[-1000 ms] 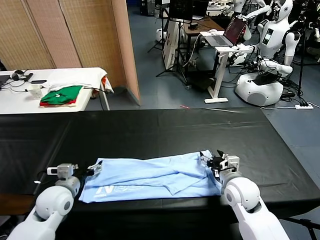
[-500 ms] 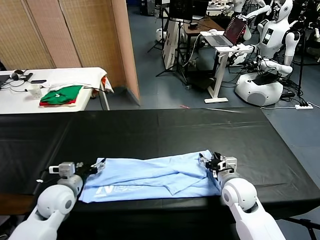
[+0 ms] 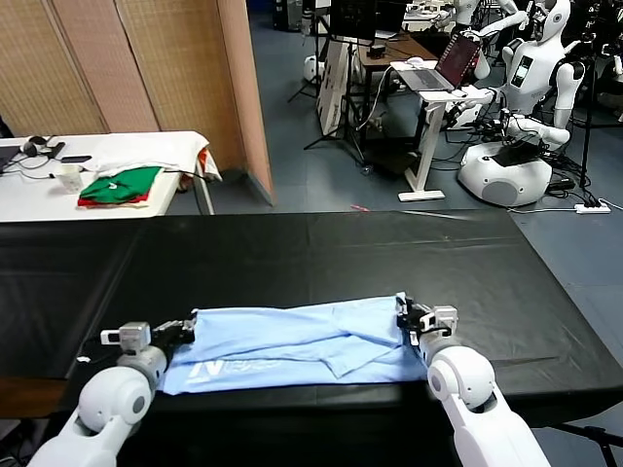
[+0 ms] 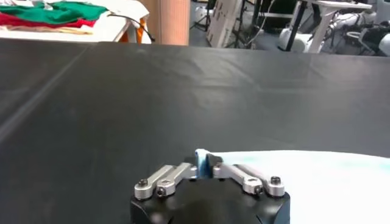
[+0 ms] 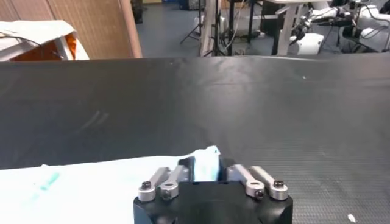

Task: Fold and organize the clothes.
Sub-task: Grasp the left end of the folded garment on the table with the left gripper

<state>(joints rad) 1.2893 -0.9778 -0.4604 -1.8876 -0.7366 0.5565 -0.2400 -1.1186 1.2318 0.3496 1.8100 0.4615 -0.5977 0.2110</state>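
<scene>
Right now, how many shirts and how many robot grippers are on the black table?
T-shirt: 1, pale blue, lying flat on the black table.
Grippers: 2, the left gripper and the right gripper, each shut on one end of the T-shirt.
Total: 3

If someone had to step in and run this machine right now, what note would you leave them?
Left tool: shut on the far left corner of the blue T-shirt.
Right tool: shut on its far right corner.
The T-shirt lies in a flattened band near the front edge of the black table, white lettering at its left end.
Done: both corners gripped.
Left: fold the shirt and tidy it.
</scene>
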